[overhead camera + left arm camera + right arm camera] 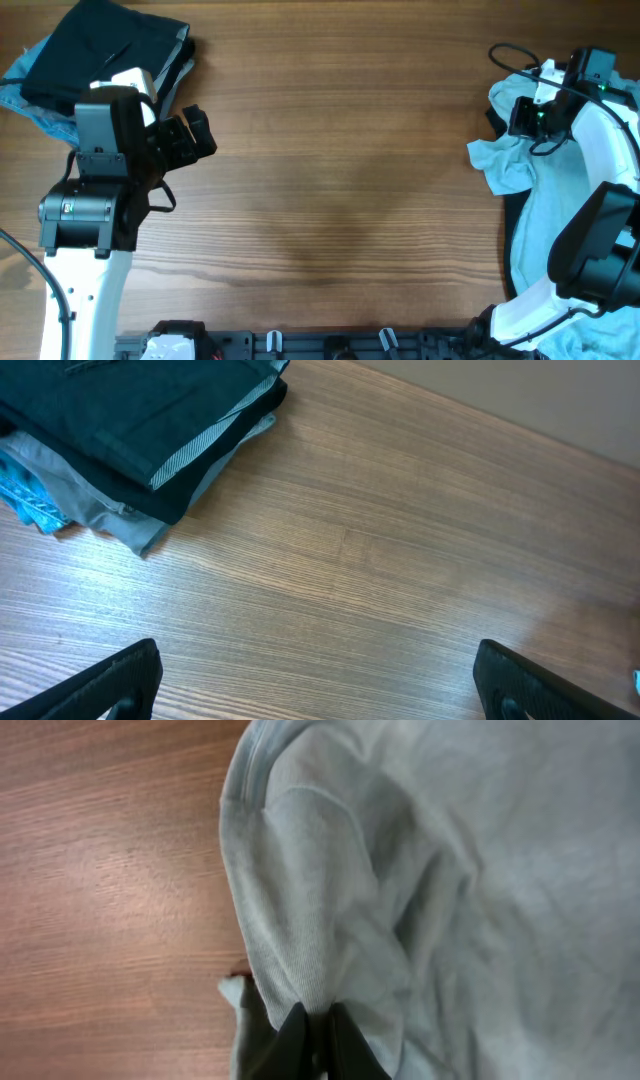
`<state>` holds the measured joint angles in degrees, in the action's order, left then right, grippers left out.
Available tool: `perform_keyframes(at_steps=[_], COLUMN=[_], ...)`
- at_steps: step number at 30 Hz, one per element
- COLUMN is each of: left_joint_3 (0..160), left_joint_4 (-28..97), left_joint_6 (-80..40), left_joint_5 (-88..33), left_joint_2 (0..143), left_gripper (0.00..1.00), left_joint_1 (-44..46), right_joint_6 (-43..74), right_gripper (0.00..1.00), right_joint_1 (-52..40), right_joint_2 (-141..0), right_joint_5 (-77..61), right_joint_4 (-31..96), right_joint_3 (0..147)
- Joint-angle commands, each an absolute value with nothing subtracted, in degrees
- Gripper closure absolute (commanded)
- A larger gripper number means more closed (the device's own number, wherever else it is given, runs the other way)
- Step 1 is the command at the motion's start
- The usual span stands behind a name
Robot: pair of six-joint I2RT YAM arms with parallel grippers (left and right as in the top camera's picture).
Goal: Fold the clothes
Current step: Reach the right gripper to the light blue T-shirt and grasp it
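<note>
T-shirt (503,160), pale blue, bunched at right edge of desk (340,200).
Right end effector (315,1038) pinched tight on one thin fold; left end effector (320,672) wide apart, empty. Risk: slim pinch may slip when dragged.

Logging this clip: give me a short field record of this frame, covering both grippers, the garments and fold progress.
left gripper: open, empty, over the bare wooden table
right gripper: shut, pinching a fold of the crumpled pale blue-grey T-shirt
T-shirt position: bunched at the table's right edge, not spread flat
done pile: stack of folded dark clothes with grey and blue layers beneath, at the far-left corner
fold progress: this T-shirt not yet folded
</note>
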<state>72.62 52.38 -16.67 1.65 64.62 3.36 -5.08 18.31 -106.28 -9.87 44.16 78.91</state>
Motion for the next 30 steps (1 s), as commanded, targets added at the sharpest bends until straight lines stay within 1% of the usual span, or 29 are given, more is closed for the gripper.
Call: perform_keyframes(at_steps=[1, 2, 3, 5, 6, 8, 9, 11, 13, 14, 15, 16, 17, 18, 19, 20, 24, 27, 28, 29, 30], left_joint_3=[73.6, 73.6, 73.6, 73.6, 73.6, 73.6, 73.6, 73.6, 73.6, 73.6, 73.6, 73.6, 73.6, 73.6, 73.6, 73.6, 73.6, 73.6, 73.6, 73.6, 73.6], left_joint_4=[52.38, 52.38, 52.38, 52.38, 52.38, 52.38, 52.36, 52.34, 52.34, 52.34, 52.34, 52.34, 52.36, 52.36, 52.34, 52.36, 52.36, 52.18, 52.21, 52.23, 52.29], left_joint_6=[-16.99, -16.99, -16.99, -16.97, -16.99, -16.99, -16.99, -16.99, -16.99, -16.99, -16.99, -16.99, -16.99, -16.99, -16.99, -16.99, -16.99, -16.99, -16.99, -16.99, -16.99], left_joint_5=[1.13, 1.1, 1.13, 1.13, 1.13, 1.1, 1.1, 1.1, 1.13, 1.1, 1.1, 1.1, 1.1, 1.1, 1.1, 1.1, 1.1, 1.13, 1.1, 1.1, 1.1], left_joint_2=[64.73, 64.73, 64.73, 64.73, 64.73, 64.73, 64.73, 64.75, 64.75, 64.75, 64.75, 64.75, 64.75, 64.75, 64.75, 64.75, 64.75, 64.75, 64.75, 64.75, 64.75], left_gripper=[0.0, 0.0, 0.0, 0.0, 0.0, 0.0, 0.0, 0.0, 0.0, 0.0, 0.0, 0.0, 0.0, 0.0, 0.0, 0.0, 0.0, 0.0, 0.0, 0.0, 0.0], left_joint_1=[3.25, 3.25, 3.25, 3.25, 3.25, 3.25, 3.25, 3.25, 3.25, 3.25, 3.25, 3.25, 3.25, 3.25, 3.25, 3.25, 3.25, 3.25, 3.25, 3.25, 3.25], right_joint_6=[6.81, 11.03, 10.39, 5.28, 3.29, 2.52, 2.96, 3.2, 3.22, 4.01, 6.74, 9.65, 9.61, 9.1, 9.1, 9.15, 8.95, 8.95, 8.95, 8.95, 8.95], right_gripper=[0.96, 0.96, 0.87, 0.43, 0.37, 0.35, 0.3, 0.27, 0.27, 0.29, 0.4, 0.62, 0.78, 0.88, 0.93, 0.96, 0.96, 0.95, 0.91, 0.82, 0.88], right_joint_1=[18.02, 18.02, 18.02, 18.02, 18.02, 17.61, 16.58, 15.03, 13.34, 12.64, 12.16, 12.12, 12.16, 12.34, 12.34, 12.36, 12.4, 13.26, 14.13, 15.11, 15.99], right_joint_2=[-106.52, -106.52, -106.52, -106.52, -106.52, -106.52, -106.52, -106.54, -106.56, -106.56, -106.56, -106.56, -106.5, -106.5, -106.48, -106.48, -105.36, -101.69, -99.98, -98.59, -97.73], right_joint_5=[-7.14, -5.32, -5.3, -5.54, -7.01, -12.97, -13.23, -12.88, -10.24, -7.22, -2.33, 2.68, 4.05, 4.12, 4.12, 4.08, 2.72, 1.54, 1.54, 1.52, 1.54], right_joint_4=[45.91, 46.76, 46.81, 47.46, 48.93, 50.7, 49.58, 46.04, 42.0, 40.53, 39.83, 39.83, 39.81, 39.99, 40.56, 41.19, 43.16, 43.59, 42.98, 42.0, 41.56], right_joint_3=[78.83, 78.83, 78.85, 78.83, 78.83, 77.38, 74.59, 70.54, 66.83, 65.63, 64.95, 64.9, 65.01, 65.41, 65.89, 66.41, 68.79, 71.44, 72.2, 72.4, 72.4])
